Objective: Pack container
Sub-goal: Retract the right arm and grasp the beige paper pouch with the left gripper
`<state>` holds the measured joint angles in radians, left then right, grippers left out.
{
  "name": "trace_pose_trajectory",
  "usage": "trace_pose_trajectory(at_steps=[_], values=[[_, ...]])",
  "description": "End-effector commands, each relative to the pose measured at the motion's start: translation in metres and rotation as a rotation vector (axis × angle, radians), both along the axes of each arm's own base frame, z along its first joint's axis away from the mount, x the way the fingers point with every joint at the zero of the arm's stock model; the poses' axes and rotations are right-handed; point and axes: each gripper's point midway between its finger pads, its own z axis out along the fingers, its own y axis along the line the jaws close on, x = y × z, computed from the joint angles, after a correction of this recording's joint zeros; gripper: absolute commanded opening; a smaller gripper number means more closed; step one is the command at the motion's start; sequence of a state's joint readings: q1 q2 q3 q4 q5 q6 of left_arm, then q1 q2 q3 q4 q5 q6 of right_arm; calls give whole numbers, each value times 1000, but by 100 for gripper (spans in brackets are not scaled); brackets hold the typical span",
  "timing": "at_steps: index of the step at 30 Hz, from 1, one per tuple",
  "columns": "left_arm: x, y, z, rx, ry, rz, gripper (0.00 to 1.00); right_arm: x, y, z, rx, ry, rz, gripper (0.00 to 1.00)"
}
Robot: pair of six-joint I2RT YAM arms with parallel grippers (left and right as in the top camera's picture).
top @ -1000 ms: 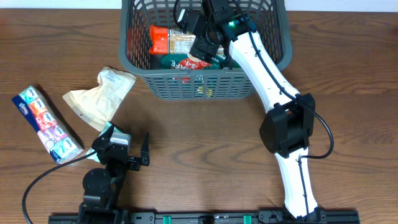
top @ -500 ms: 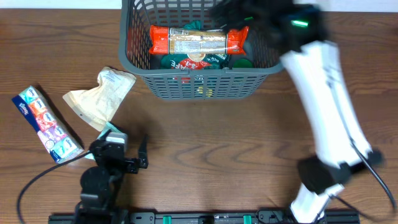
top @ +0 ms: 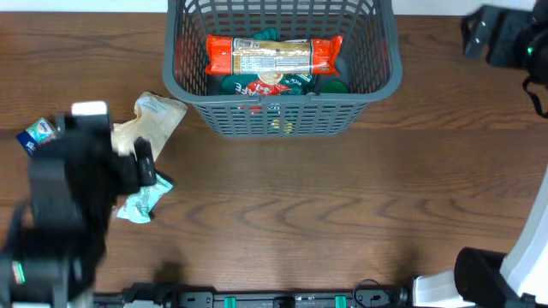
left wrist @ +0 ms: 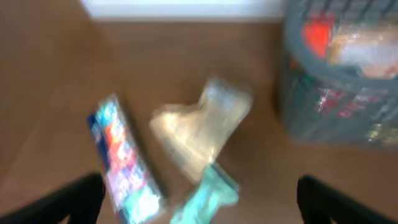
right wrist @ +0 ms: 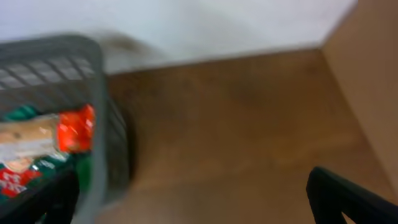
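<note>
The dark grey slotted container (top: 274, 115) stands at the table's far middle. It holds an orange-red cracker packet (top: 274, 56) lying across green packets (top: 257, 84). My right gripper (top: 479, 34) is far right of the container, open and empty; its wrist view (right wrist: 193, 186) shows the container's rim (right wrist: 62, 53) at left. My left gripper (top: 141, 162), blurred, hangs open and empty (left wrist: 199, 186) over the loose packets: a blue tissue pack (left wrist: 124, 162), a beige pouch (left wrist: 199, 127) and a teal packet (left wrist: 208, 196). The container also shows in the left wrist view (left wrist: 336, 93).
In the overhead view the tissue pack (top: 38, 133) is mostly hidden under the left arm, the beige pouch (top: 158, 115) lies left of the container and the teal packet (top: 141, 201) lies below it. Bare wooden table (top: 342, 197) lies in front.
My right gripper let go of the orange-red packet in the container and swung out to the far right. My left arm rose and moved left over the loose packets.
</note>
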<state>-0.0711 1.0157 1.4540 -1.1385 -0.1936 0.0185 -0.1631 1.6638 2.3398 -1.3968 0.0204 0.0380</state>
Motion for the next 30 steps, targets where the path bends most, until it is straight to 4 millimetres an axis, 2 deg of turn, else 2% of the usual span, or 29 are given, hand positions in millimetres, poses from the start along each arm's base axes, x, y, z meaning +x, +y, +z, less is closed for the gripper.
trace_pose_trajectory(at_steps=[1, 4, 8, 13, 18, 24, 30], values=[[23, 14, 3, 24, 132, 60, 98, 3, -11, -27, 43, 90, -52, 99], [49, 15, -6, 57, 258, -39, 99, 4, -14, -45, 56, 160, -60, 99], [88, 10, -37, 51, 353, -212, 98, 8, -15, -62, 66, 218, -61, 99], [118, 24, -79, 80, 464, -271, 98, 12, -16, -74, 69, 254, -59, 99], [147, 44, -111, 100, 496, -286, 99, 19, -17, -77, 63, 252, -53, 99], [162, 60, -156, 84, 583, -309, 98, 25, -19, -76, 60, 234, -53, 99], [175, 57, -212, 9, 666, -363, 99, 29, -20, -73, 56, 213, -54, 99]])
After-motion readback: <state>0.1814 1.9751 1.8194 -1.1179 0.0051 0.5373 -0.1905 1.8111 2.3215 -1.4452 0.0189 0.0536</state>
